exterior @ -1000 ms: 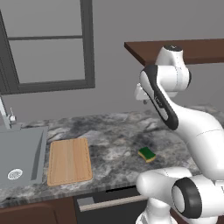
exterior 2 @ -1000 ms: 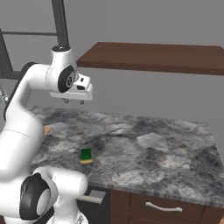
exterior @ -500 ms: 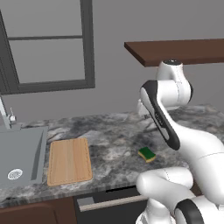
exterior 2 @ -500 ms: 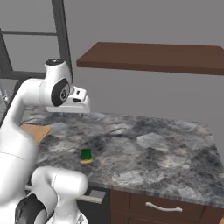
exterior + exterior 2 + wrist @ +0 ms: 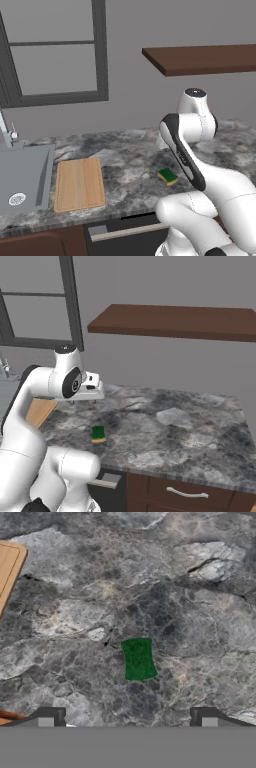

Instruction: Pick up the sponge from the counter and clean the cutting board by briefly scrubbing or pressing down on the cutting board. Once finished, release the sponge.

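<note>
I have the sponge (image 5: 138,658) almost dead centre in the hand view, green top facing the camera, lying flat on the counter (image 5: 190,612) with bare granite all round it. My gripper (image 5: 127,717) hangs above it, not touching: the two dark fingertips (image 5: 47,716) stand far apart at the bottom of the hand view, one to each side of the sponge and nearer the camera than it, so I read the jaws as wide open with nothing between them.

Taking the sponge as my landmark: in the left base view it (image 5: 168,176) sits near the counter's (image 5: 125,160) front edge, and the cutting board (image 5: 79,183) lies to the left of the sponge, well apart from it, flat, with its grain running front to back. Beyond the board, farther left again from the sponge, is the grey sink (image 5: 22,180), its rim just beside the board's left edge. Above and behind the sponge a dark brown shelf (image 5: 200,59) is fixed to the wall, and a window (image 5: 52,50) stands on the wall up and to the left of it.

In the right base view the sponge (image 5: 98,434) shows its yellow layer under the green, and the hand end of the arm is poised above and slightly left of it. A corner of the cutting board (image 5: 41,410) peeks out left of the sponge, partly behind the arm. In the hand view the board's rounded corner (image 5: 7,567) appears at the upper left of the sponge
</note>
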Robot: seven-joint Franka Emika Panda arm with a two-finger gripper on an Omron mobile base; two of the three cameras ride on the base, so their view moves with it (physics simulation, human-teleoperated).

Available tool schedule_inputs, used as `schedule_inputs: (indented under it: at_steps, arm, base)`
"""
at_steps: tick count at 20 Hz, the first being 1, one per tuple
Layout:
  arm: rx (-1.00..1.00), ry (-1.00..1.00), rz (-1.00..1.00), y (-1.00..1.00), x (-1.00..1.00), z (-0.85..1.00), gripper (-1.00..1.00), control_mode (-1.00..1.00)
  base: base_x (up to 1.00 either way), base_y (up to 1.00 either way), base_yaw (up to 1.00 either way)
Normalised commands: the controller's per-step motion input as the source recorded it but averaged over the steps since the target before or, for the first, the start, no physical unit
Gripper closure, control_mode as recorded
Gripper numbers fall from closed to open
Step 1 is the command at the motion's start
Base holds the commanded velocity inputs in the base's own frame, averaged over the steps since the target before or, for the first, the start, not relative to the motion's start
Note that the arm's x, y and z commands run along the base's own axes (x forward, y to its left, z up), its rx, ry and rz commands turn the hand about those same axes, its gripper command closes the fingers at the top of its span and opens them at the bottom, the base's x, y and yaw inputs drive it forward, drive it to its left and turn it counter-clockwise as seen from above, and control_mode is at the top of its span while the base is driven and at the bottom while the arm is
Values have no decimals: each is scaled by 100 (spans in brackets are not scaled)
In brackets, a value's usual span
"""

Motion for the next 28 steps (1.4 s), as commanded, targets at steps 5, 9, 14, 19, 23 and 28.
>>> schedule_inputs:
  at_steps: [5, 9, 14, 19, 23, 28]
  arm:
    - [0, 3, 2, -3, 0, -53, -100, -100]
    - [0, 0, 0, -12, 0, -44, -100, -100]
    - [0, 0, 0, -16, 2, -47, -100, -100]
    - [0, 0, 0, -7, 18, -43, -100, -100]
    - [0, 1, 0, -2, 29, -33, -100, -100]
    - [0, 4, 0, 0, 29, -36, -100, -100]
  base:
    - [0, 0, 0]
    - [0, 0, 0]
    - [0, 0, 0]
    - [0, 0, 0]
    - [0, 0, 0]
    - [0, 0, 0]
